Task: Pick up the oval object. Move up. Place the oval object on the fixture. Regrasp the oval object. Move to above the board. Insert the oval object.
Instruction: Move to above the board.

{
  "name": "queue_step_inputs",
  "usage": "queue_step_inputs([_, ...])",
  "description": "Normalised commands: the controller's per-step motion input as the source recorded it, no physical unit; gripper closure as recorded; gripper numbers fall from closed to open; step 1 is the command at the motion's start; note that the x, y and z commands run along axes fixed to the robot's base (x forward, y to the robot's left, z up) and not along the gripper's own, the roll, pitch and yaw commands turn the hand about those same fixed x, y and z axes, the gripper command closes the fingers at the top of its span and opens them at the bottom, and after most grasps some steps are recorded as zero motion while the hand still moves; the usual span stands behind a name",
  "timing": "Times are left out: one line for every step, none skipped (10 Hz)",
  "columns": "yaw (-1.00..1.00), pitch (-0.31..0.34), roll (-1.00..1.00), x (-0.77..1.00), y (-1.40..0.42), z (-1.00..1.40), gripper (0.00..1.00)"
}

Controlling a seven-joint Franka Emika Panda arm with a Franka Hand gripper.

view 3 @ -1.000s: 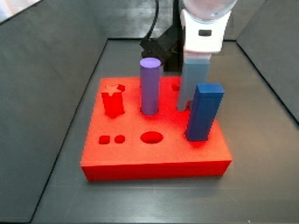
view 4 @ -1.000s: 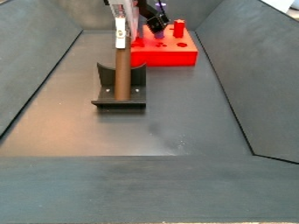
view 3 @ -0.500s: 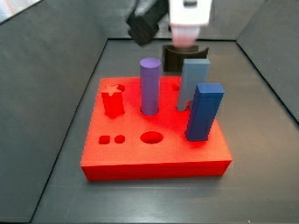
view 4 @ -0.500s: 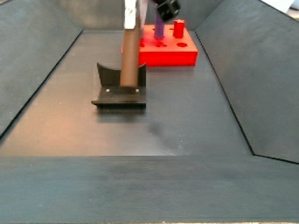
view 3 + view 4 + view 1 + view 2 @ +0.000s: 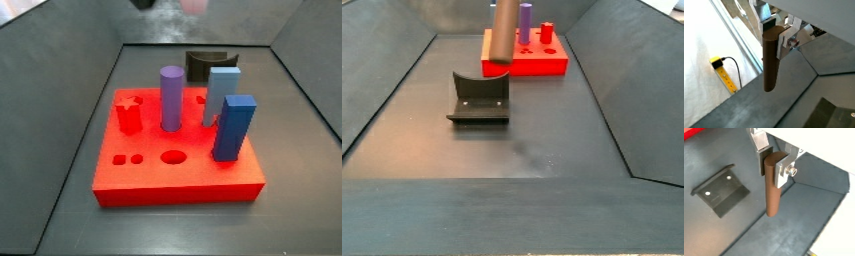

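Note:
In both wrist views my gripper (image 5: 774,35) (image 5: 773,164) is shut on the top end of the oval object (image 5: 771,62) (image 5: 772,190), a slim dark-brown rod that hangs straight down from the fingers. In a side view the oval object (image 5: 504,35) hangs in the air above the fixture (image 5: 478,100), its lower end clear of the notch. The gripper itself is above that frame's edge. The fixture (image 5: 721,190) lies on the floor beside the hanging rod. The red board (image 5: 174,150) (image 5: 529,57) stands beyond the fixture (image 5: 207,62).
On the board stand a purple cylinder (image 5: 171,97), a blue rectangular peg (image 5: 234,128), a grey-blue peg (image 5: 222,95) and a red star peg (image 5: 128,112). An oval hole (image 5: 174,156), a small square hole and a small round hole are open near its front. Sloping grey walls enclose the floor.
The gripper has risen with the oval object, lifting it up off the fixture. The gripper has left the top of both side views.

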Motion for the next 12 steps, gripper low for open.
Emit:
queue_step_inputs([-0.18,0.089,-0.11,-0.23,0.13,0.84,1.00])
queue_step_inputs([-0.13,0.134,-0.12,-0.11,0.07,0.50,1.00])
queue_step_inputs([-0.10,0.148,-0.12,-0.07,0.05,0.37,1.00])
queue_step_inputs([1.00,0.125,-0.57,-0.20,-1.00,0.21,1.00])
queue_step_inputs([1.00,0.119,-0.56,-0.18,-1.00,0.18,1.00])
queue_step_inputs([1.00,0.100,-0.54,-0.17,-1.00,0.19,1.00])
queue_step_inputs([1.00,0.065,-0.52,-0.15,-1.00,0.18,1.00])
queue_step_inputs([1.00,0.049,-0.51,-0.15,-1.00,0.18,1.00])
queue_step_inputs([1.00,0.017,-0.50,-0.14,-1.00,0.18,1.00])
queue_step_inputs([1.00,-0.006,-0.49,-0.12,-1.00,0.18,1.00])
queue_step_inputs([1.00,-0.038,-0.47,-0.10,-1.00,0.18,1.00])
queue_step_inputs([1.00,-0.052,-0.46,-0.09,-1.00,0.18,1.00])
